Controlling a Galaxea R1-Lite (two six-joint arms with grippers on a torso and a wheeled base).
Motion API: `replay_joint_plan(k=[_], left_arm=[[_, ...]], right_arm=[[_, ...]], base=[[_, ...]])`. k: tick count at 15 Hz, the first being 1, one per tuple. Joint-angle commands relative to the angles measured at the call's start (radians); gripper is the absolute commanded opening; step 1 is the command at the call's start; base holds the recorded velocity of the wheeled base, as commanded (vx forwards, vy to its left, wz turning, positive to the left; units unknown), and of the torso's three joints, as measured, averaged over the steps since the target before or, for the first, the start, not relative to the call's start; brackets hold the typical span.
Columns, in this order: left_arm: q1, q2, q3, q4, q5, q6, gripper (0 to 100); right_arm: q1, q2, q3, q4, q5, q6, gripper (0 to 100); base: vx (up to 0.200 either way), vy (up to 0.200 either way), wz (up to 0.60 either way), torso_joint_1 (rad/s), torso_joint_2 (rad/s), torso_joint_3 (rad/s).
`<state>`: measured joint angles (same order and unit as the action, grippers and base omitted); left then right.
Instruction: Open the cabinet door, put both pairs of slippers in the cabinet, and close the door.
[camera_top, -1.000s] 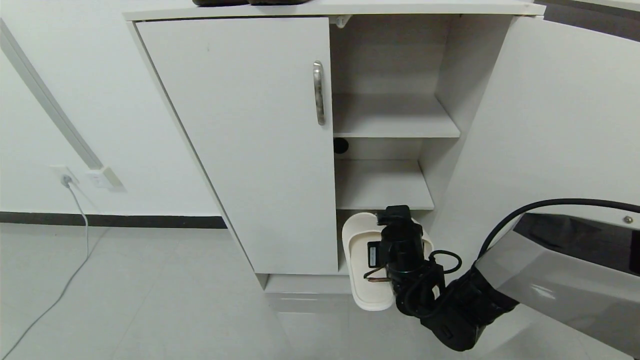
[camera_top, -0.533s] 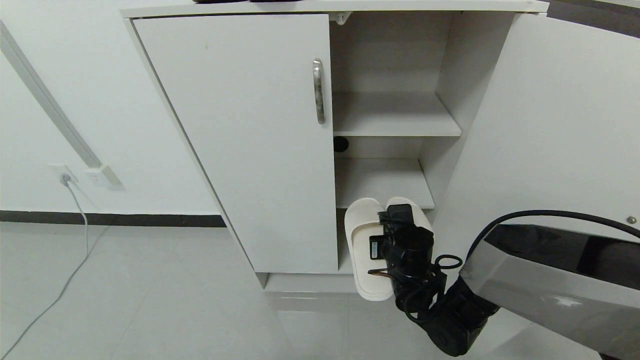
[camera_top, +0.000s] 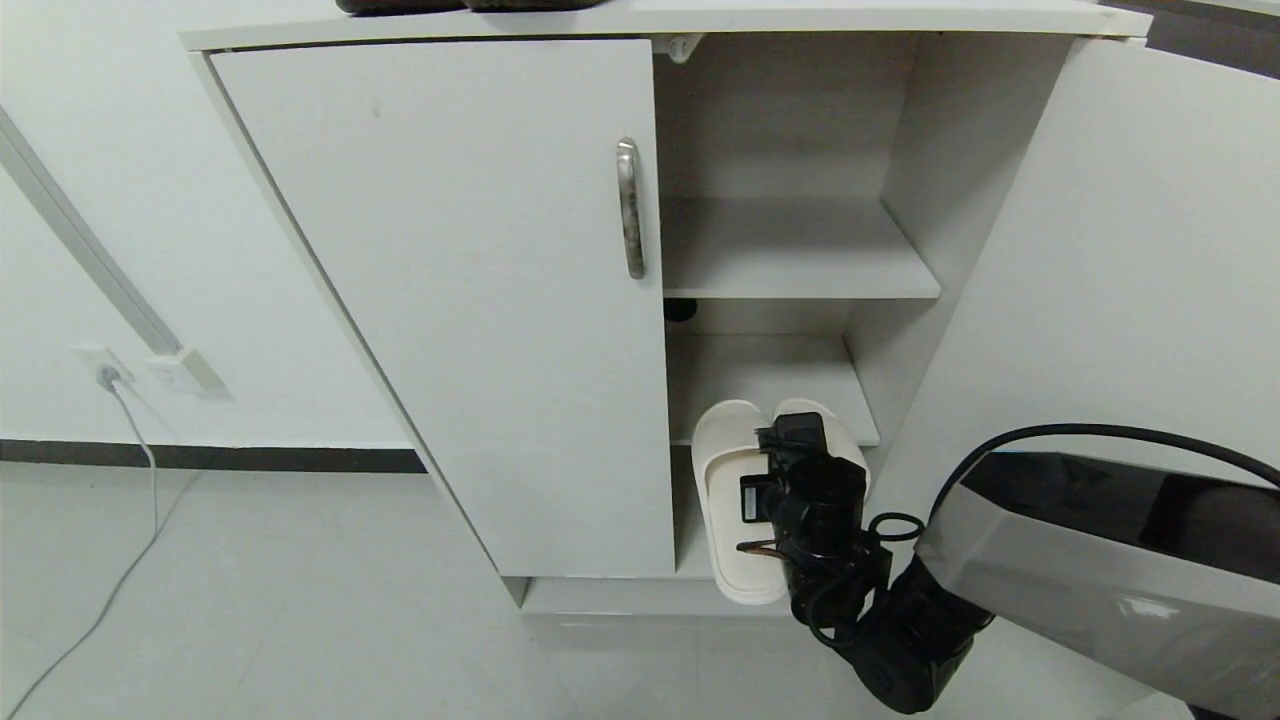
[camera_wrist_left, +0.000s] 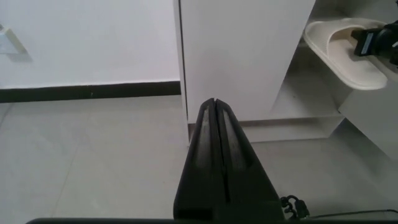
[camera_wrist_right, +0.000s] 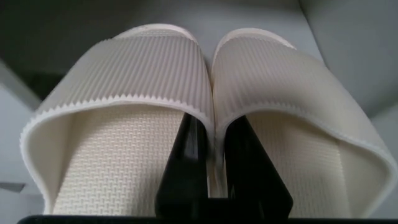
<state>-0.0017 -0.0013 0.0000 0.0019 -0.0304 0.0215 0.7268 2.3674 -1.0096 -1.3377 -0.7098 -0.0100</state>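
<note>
Cream foam slippers, ribbed straps and pebbled footbeds, hang as a pair with toes towards the cabinet, at the mouth of its middle compartment and not yet set down. Right tool is clamped on the two inner side walls, pressed together. Right door stands open; left door is shut, with a brushed metal handle. Shelves are smooth white laminate. Dark shapes on top are probably the second pair. Left tool is pinched together on nothing, over glossy floor tile. Left to do: place both pairs, close the door.
</note>
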Motion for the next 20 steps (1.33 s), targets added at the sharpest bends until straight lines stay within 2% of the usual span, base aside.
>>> replay_joint_plan(k=[1,6,11,20], left_arm=[[0.000,0.001,0.000,0.000,0.000,0.000,0],[0.000,0.001,0.000,0.000,0.001,-0.002,0],[0.000,0.001,0.000,0.000,0.006,-0.005,0],[0.000,0.001,0.000,0.000,0.006,-0.005,0]], right_arm=[[0.000,-0.001,-0.003,0.002,0.001,-0.001,0],[-0.017,0.021,-0.126,0.094,0.009,-0.001,0],[-0.067,0.085,-0.350,0.264,0.033,-0.001,0],[-0.138,0.190,-0.667,0.465,0.053,0.005,0]], base=[[0.000,0.000,0.00,0.000,0.00,0.000],[0.000,0.000,0.00,0.000,0.00,0.000],[0.000,0.000,0.00,0.000,0.00,0.000],[0.000,0.000,0.00,0.000,0.00,0.000]])
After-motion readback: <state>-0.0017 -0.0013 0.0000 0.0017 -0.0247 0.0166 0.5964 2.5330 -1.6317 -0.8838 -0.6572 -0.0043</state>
